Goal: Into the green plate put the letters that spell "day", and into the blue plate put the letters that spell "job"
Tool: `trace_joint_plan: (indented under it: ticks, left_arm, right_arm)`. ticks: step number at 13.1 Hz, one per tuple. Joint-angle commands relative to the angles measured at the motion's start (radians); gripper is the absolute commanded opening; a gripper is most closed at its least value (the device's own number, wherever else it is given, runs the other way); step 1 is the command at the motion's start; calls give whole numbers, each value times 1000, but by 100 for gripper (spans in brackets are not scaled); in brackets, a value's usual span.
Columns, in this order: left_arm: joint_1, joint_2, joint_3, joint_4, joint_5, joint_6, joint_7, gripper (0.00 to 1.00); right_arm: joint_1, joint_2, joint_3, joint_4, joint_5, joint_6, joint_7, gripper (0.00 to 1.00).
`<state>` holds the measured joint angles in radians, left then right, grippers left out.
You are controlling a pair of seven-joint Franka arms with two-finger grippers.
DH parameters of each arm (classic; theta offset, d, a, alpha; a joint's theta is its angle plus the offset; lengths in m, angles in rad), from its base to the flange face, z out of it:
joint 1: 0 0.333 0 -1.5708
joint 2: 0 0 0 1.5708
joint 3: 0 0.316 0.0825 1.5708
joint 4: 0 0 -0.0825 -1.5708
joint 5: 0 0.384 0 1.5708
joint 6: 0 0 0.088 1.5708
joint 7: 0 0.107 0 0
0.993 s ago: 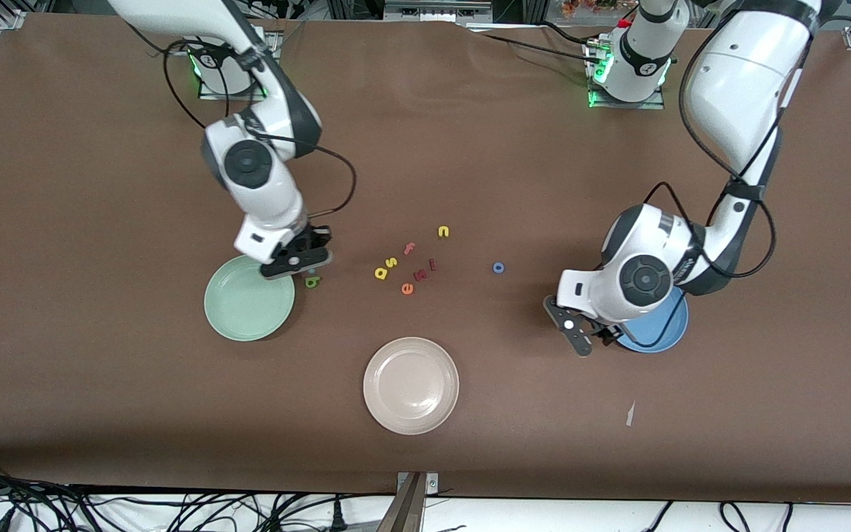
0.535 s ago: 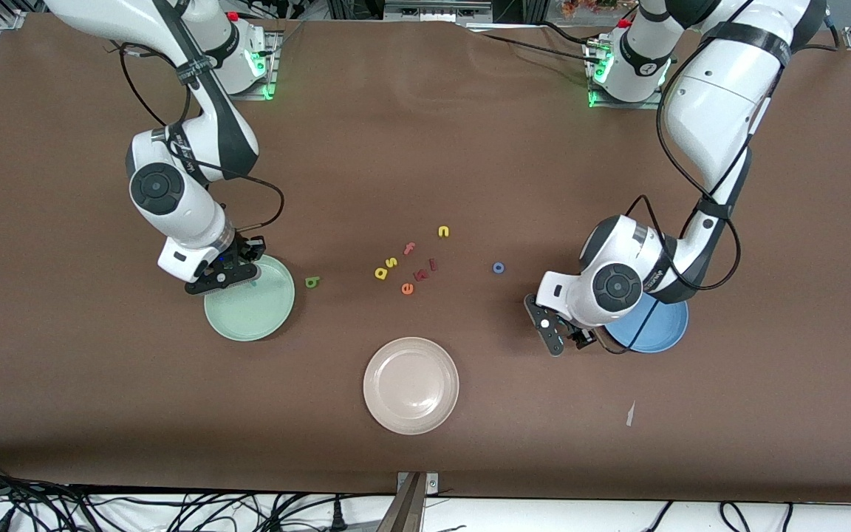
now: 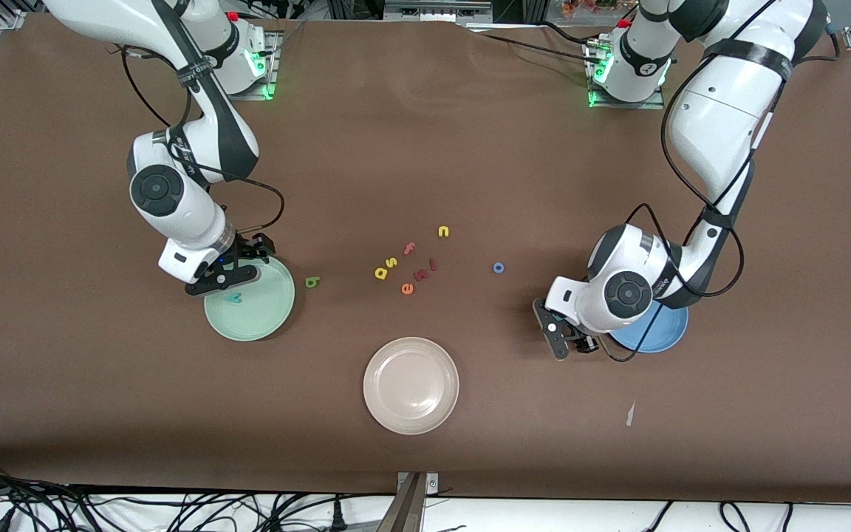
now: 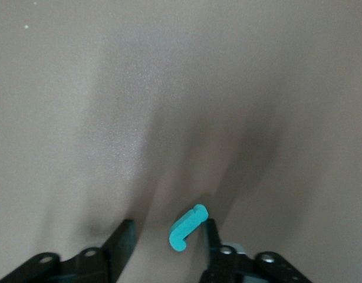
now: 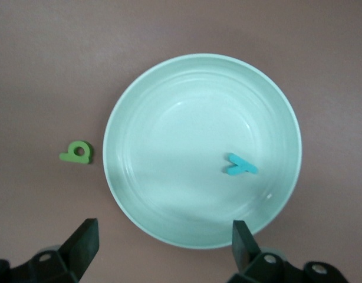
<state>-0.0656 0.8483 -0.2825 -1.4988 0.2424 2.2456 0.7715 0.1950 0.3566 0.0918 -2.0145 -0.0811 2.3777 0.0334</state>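
My right gripper (image 3: 222, 275) (image 5: 164, 229) hangs open over the rim of the green plate (image 3: 263, 318) (image 5: 169, 106). The teal y (image 3: 233, 298) (image 5: 240, 166) lies in that plate. The olive d (image 3: 312, 281) (image 5: 76, 152) lies on the table just beside it. My left gripper (image 3: 560, 341) (image 4: 168, 227) is low over the table next to the blue plate (image 3: 662, 332). The teal j (image 4: 187, 228) sits between its fingers, touching one, with a gap to the other. The yellow a (image 3: 381, 273) and blue o (image 3: 499, 267) lie mid-table.
Beside the a lie a yellow s (image 3: 391, 261), pink f (image 3: 409, 248), yellow n (image 3: 443, 231), orange e (image 3: 407, 289) and two dark red letters (image 3: 419, 275); I cannot tell which is the b. A beige plate (image 3: 411, 386) sits nearer the front camera.
My right gripper moved from by the d to the green plate's rim and opened; the y now lies in the plate. My left gripper's fingers came in round the j.
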Motion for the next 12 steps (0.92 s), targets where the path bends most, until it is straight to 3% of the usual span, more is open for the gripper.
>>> trace_joint_plan:
  ticks: [1,4,9,11,12]
  left_arm:
    - [3,-3,-4,-14,17,3,17,0]
    - [6,-9,-4,-14,17,2,14,0]
    - [33,-83,-1,-3,29,-84,15,0]
    - [73,-123,-1,-3,32,-153,17,0]
    - [91,-136,0,-5,32,-187,32,0]
  right_arm:
    - [47,68,13,46,40,54,60,100]
    - [133,122,11,115,37,54,178,100]
    - [162,174,9,169,37,57,200,99]
    - [169,192,9,183,35,75,198,93]
    - [169,200,9,181,34,98,192,83]
